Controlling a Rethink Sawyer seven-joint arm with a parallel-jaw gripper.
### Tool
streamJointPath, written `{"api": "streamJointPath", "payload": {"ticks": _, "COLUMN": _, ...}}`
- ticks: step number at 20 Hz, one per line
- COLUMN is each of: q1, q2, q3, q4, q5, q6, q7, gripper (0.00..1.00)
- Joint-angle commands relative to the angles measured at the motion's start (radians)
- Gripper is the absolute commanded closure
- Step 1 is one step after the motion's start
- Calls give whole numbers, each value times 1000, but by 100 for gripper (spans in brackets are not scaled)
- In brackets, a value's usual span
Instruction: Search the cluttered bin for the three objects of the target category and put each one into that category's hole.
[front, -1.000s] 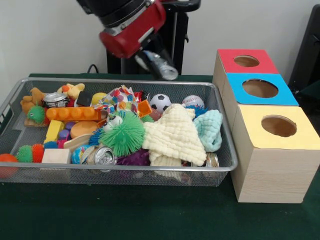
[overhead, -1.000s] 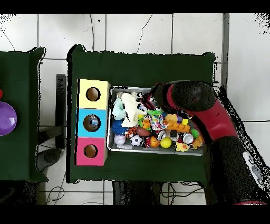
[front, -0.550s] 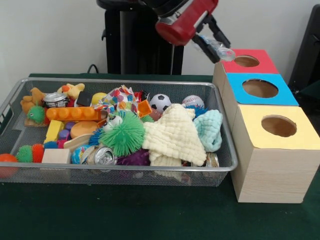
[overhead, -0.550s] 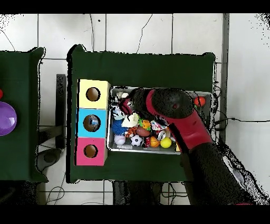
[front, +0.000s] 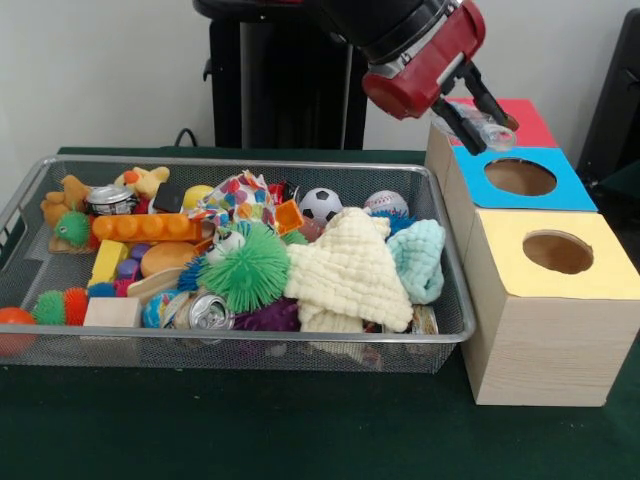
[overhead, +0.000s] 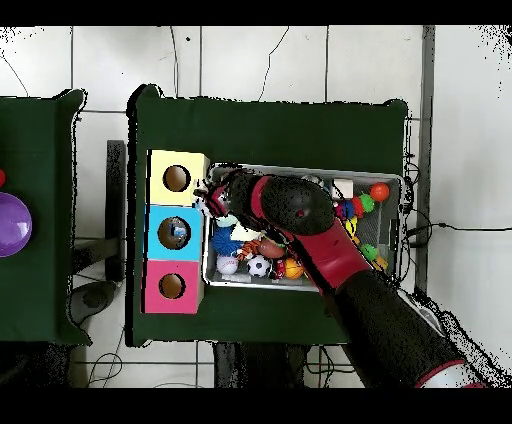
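Front view: red and black gripper (front: 482, 118) hangs above the bin's edge, beside the yellow-topped box, black fingers (front: 457, 122) clamped on a small clear plastic object (front: 495, 133). Yellow-topped wooden box (front: 556, 252) sits nearest the camera. Wire mesh bin (front: 230, 345) holds a cream waffle cloth (front: 350, 272), green spiky ball (front: 255, 270), mini soccer ball (front: 320, 203), silver can (front: 209, 313).

Overhead view: gripper (overhead: 213, 196) at the bin's (overhead: 300, 285) edge, beside the 3 boxes; grasp not discernible here. Purple bowl (overhead: 12, 224) well apart on the other table.
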Motion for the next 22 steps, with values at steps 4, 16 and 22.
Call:
{"api": "streamJointPath", "payload": {"ticks": 4, "q1": -73, "q2": 171, "q3": 229, "q4": 9, "q5": -117, "q6": -157, "q7": 101, "gripper": 100}}
{"api": "streamJointPath", "payload": {"ticks": 16, "q1": -58, "q2": 248, "q3": 327, "q4": 27, "q5": -192, "q6": -277, "q7": 294, "gripper": 100}}
{"api": "streamJointPath", "payload": {"ticks": 22, "q1": -90, "q2": 327, "q3": 328, "q4": 13, "q5": -289, "q6": -306, "q7": 220, "gripper": 100}}
